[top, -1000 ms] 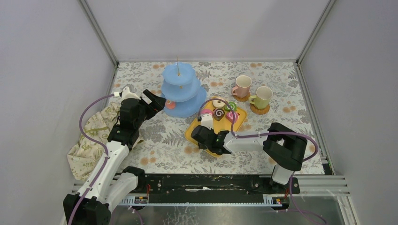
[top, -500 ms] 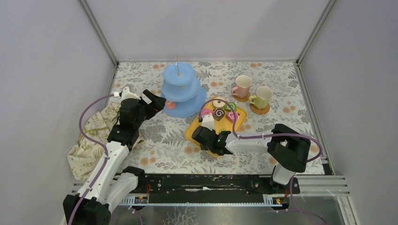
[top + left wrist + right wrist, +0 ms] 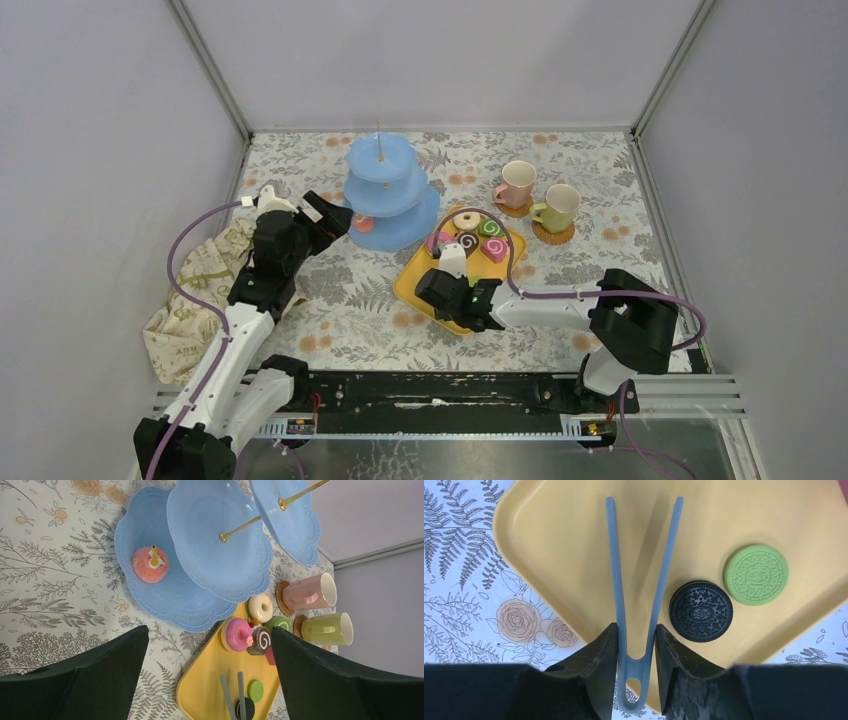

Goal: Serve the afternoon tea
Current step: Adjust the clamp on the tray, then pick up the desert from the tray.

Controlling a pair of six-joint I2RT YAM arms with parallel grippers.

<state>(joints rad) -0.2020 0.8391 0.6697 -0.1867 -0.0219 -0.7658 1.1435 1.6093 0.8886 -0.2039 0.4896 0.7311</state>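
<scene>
Now R pincer (image 3: pixel 635 635) low over tray (image 3: pixel 549 530), clamping tongs (image 3: pixel 616 580); L pincer (image 3: pixel 209 630) gaping by stand (image 3: pixel 200 530).

The left arm (image 3: pixel 228 345) and the right arm (image 3: pixel 545 305) were built of white moulded links joined by chunky black motor housings. A purple cable (image 3: pixel 178 268) ran along the left one, and a second purple cable (image 3: pixel 590 293) ran along the right. The left pincer (image 3: pixel 208 630) and the right pincer (image 3: pixel 635 630) were matte black, with broad wedge-shaped fingers (image 3: pixel 95 677). A small green light (image 3: pixel 472 283) glowed on the right wrist.
</scene>
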